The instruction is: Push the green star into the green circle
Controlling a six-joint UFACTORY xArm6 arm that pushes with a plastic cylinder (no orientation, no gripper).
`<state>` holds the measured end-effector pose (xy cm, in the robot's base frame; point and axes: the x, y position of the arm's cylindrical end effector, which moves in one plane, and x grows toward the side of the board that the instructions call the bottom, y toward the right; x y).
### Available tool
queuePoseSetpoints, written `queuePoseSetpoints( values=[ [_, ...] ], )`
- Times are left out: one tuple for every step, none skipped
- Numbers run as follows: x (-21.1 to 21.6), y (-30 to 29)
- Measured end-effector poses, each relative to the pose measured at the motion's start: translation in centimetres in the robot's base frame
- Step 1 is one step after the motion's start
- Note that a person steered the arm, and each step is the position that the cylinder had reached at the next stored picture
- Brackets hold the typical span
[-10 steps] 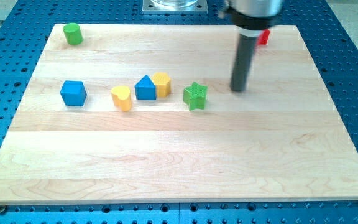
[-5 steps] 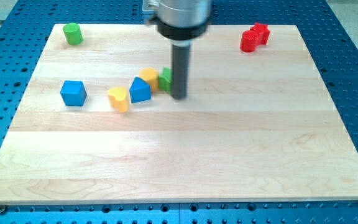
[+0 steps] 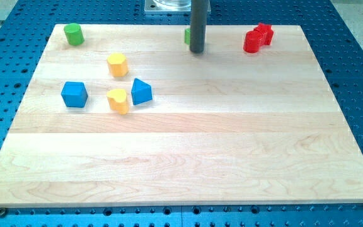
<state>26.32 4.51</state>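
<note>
The green circle (image 3: pixel 74 34), a short green cylinder, stands at the board's top left corner. The green star (image 3: pixel 187 36) is at the view's top centre, almost wholly hidden behind my rod; only a green sliver shows on the rod's left side. My tip (image 3: pixel 197 52) rests on the board right beside the star, touching or nearly touching it, far to the right of the green circle.
A yellow hexagon block (image 3: pixel 117 64), a yellow heart-shaped block (image 3: pixel 118 100), a blue pointed block (image 3: pixel 141 91) and a blue cube (image 3: pixel 74 94) lie in the left middle. Two red blocks (image 3: pixel 258 37) sit together at the top right. The wooden board (image 3: pixel 232 157) lies on a blue perforated table.
My tip swept left into the green star, then up to the view's top, carrying the star along. The yellow hexagon was knocked up and left. The blue pointed block shifted slightly.
</note>
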Motion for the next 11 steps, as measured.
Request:
queuePoseSetpoints(
  values=[
    [-2.2,4.3],
    [-4.2,3.6],
    [-2.3,-8.5],
    [-0.8,-8.9],
    [-3.7,-2.2],
    [-6.1,-4.5],
    [-5.9,-12.4],
    [-4.4,-16.7],
    [-1.5,-14.3],
    [-0.3,-18.4],
    [-0.3,-24.4]
  ],
)
